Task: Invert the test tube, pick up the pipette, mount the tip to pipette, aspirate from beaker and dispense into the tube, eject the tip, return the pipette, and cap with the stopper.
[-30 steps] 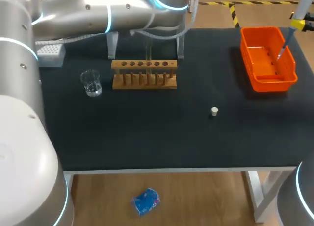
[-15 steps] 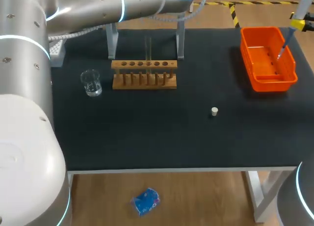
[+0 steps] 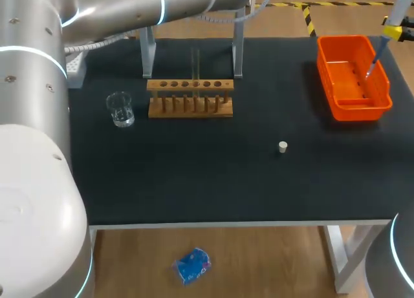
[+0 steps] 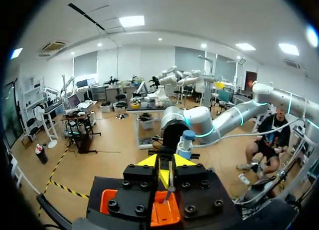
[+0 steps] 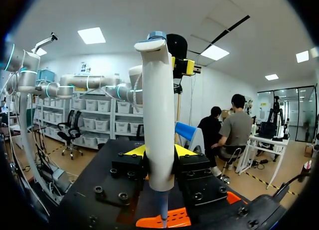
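The white pipette [image 5: 158, 115] stands upright between the fingers of my right gripper [image 5: 159, 157], which is shut on it. In the head view this gripper [image 3: 393, 30] hangs at the far right, and the pipette [image 3: 379, 51] points its tip down into the orange bin [image 3: 386, 94]. A clear test tube [image 3: 195, 65] stands upright in the wooden rack [image 3: 189, 99]. The glass beaker [image 3: 120, 109] sits left of the rack. The small white stopper [image 3: 283, 147] lies on the mat. My left gripper [image 4: 166, 172] is raised high, fingers nearly together with nothing held, facing the pipette [image 4: 185, 142].
A grey stand [image 3: 148, 52] rises behind the rack. A tip box [image 3: 76, 64] sits at the far left, partly hidden by my left arm [image 3: 129, 7]. The orange bin [image 4: 167, 215] shows below the left gripper.
My left arm has drawn back toward the far edge and upward, uncovering more of the stand. The right arm and the pipette have stayed put.
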### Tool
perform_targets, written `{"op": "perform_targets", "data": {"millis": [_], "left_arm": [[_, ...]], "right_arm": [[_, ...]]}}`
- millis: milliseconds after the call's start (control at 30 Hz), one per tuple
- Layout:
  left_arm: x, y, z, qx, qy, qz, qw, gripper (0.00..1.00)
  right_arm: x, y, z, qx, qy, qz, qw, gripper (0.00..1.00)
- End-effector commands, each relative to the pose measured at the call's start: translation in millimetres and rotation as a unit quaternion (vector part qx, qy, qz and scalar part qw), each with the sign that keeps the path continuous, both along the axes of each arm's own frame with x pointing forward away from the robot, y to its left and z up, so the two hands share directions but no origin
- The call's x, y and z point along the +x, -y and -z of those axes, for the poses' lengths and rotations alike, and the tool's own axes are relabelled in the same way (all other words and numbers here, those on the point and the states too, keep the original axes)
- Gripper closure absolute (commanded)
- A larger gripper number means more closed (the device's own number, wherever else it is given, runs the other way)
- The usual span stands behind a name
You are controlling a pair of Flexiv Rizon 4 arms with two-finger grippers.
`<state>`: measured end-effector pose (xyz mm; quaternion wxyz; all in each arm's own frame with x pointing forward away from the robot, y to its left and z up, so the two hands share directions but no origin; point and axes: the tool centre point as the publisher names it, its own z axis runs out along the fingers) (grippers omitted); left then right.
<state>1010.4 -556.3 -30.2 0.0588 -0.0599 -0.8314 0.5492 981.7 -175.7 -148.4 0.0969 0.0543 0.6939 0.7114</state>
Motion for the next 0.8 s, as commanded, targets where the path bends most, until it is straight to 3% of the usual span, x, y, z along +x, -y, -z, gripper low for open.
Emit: {"op": "perform_targets", "data": {"millis": [33, 333, 800], "left_arm": [[7.4, 9.3, -4.0, 0.011, -0.004, 0.012, 1.0, 1.0], [4.5, 24.0, -7.7, 0.047, -0.008, 0.026, 0.999, 1.0], [-15.0, 22.5, 2.3, 0.052, -0.02, 0.023, 0.998, 1.0]], "right_arm": [[0.8, 1.2, 0.0, 0.0, 0.0, -0.002, 1.0, 1.0], [0.8, 1.2, 0.0, 0.0, 0.0, -0.002, 1.0, 1.0], [0.8, 1.2, 0.0, 0.0, 0.0, -0.002, 1.0, 1.0]]}}
